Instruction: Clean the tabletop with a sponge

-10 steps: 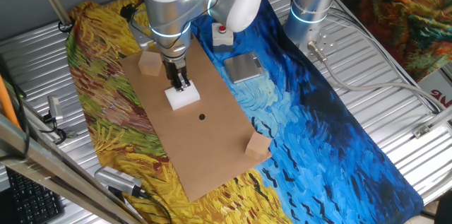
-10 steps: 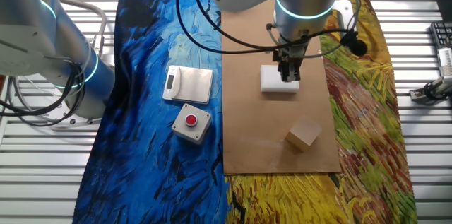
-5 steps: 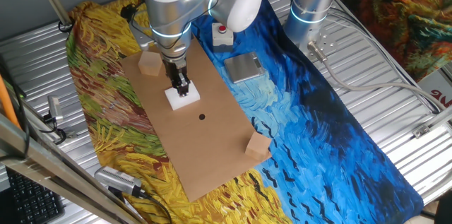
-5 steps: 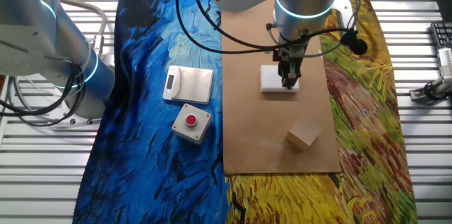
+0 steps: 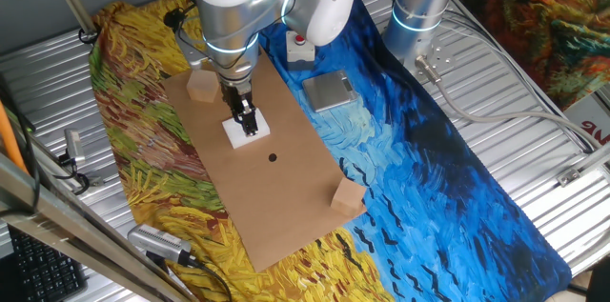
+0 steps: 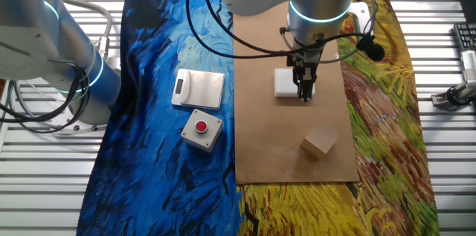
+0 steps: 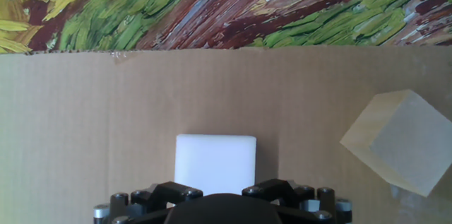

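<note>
The white sponge [image 5: 244, 133] lies on the brown cardboard tabletop [image 5: 276, 197], a little behind its small black spot [image 5: 273, 158]. My gripper [image 5: 249, 123] points straight down and is wide open over the sponge. The other fixed view shows the same: gripper [image 6: 304, 91] over the sponge [image 6: 284, 83], over the board [image 6: 268, 139]. In the hand view the sponge [image 7: 215, 162] sits centred just ahead of the gripper body, flat on the board [image 7: 106, 111].
Tan wooden cubes stand on the board at its far corner [image 5: 201, 86] and near edge [image 5: 349, 194]; one shows in the hand view [image 7: 399, 139]. A grey metal plate [image 6: 198, 88] and a white box with a red button [image 6: 201, 129] lie on the blue-and-yellow cloth [image 5: 448, 178].
The fingers have opened wide over the sponge. The hand and the cubes have not moved.
</note>
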